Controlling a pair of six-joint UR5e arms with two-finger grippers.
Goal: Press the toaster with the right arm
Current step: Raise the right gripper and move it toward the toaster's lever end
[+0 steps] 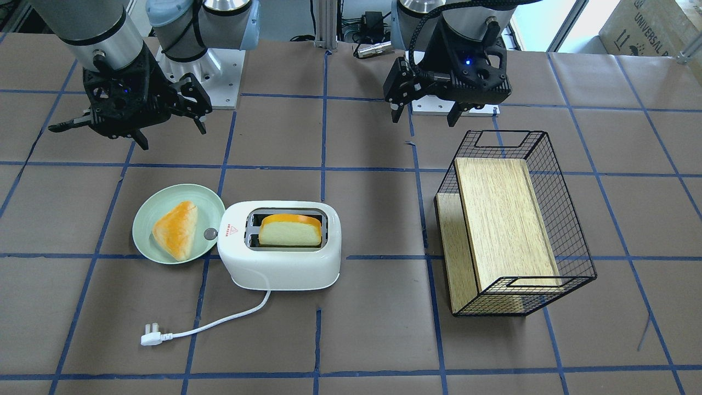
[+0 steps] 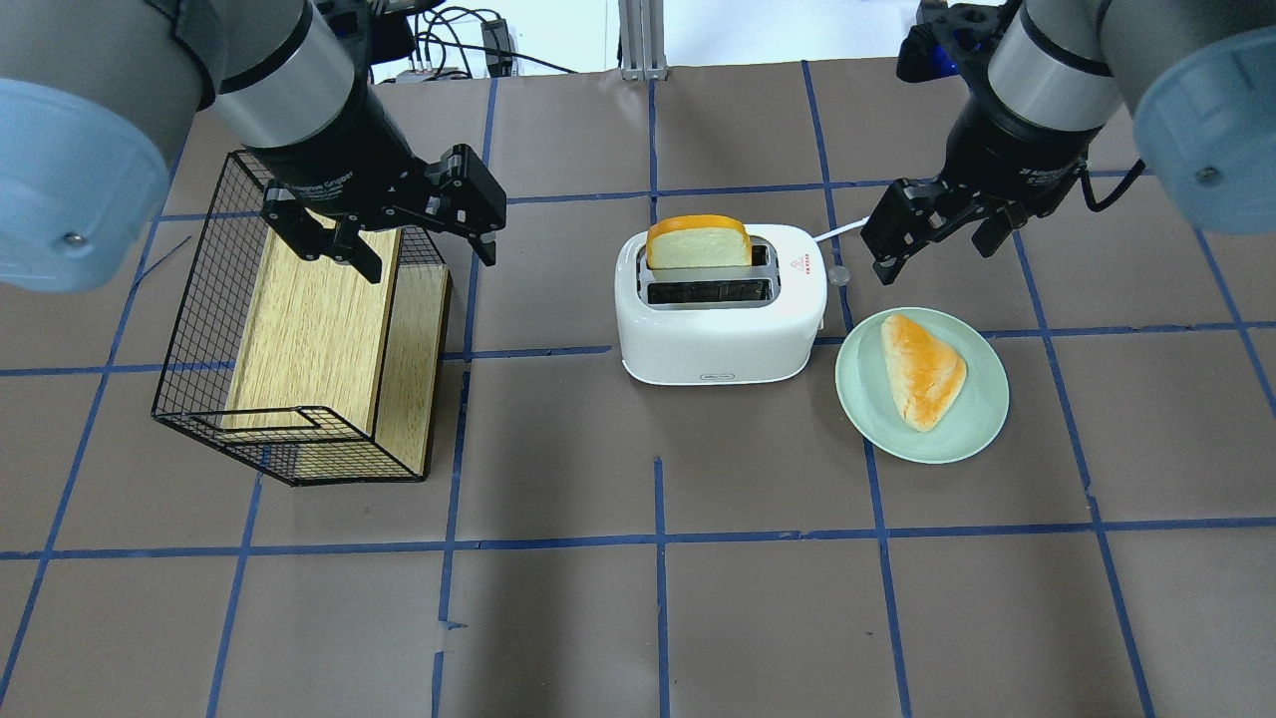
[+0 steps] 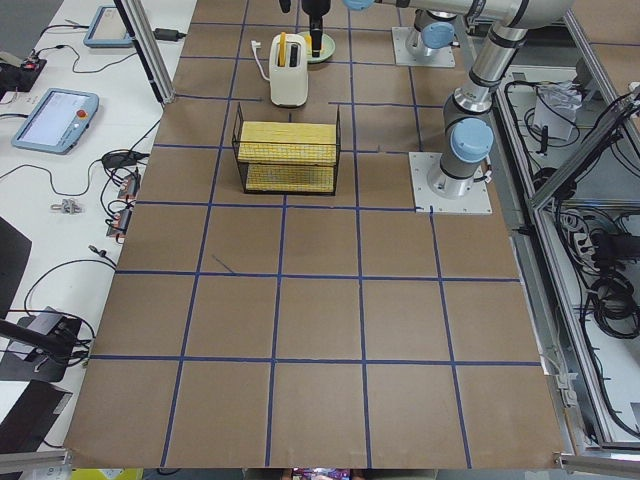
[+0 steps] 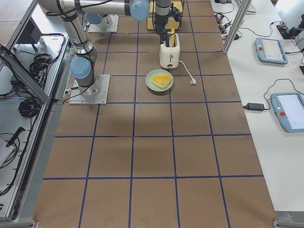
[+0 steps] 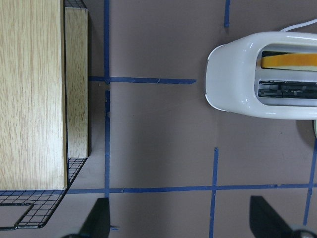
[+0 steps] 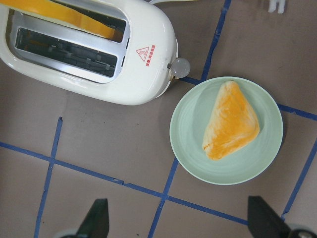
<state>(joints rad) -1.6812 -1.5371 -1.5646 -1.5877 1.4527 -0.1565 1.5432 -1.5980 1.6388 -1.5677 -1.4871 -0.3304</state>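
The white two-slot toaster [image 1: 279, 263] stands mid-table with a slice of bread [image 1: 289, 230] upright in one slot. It also shows in the overhead view [image 2: 718, 329] and the right wrist view [image 6: 138, 74]. Its grey knob [image 2: 838, 274] sticks out of the end that faces the plate. My right gripper [image 2: 935, 249] is open and empty. It hangs above the table just past the knob end, apart from the toaster. Its fingers [image 6: 96, 218] stand wide apart. My left gripper [image 2: 431, 261] is open and empty over the wire basket's edge.
A pale-green plate [image 2: 987, 429] with a triangular bread piece [image 2: 922, 369] lies beside the toaster's knob end. A black wire basket [image 2: 194, 299] holding wooden boards [image 2: 314, 319] lies on the other side. The toaster's white cord and plug [image 1: 151, 336] trail across the table.
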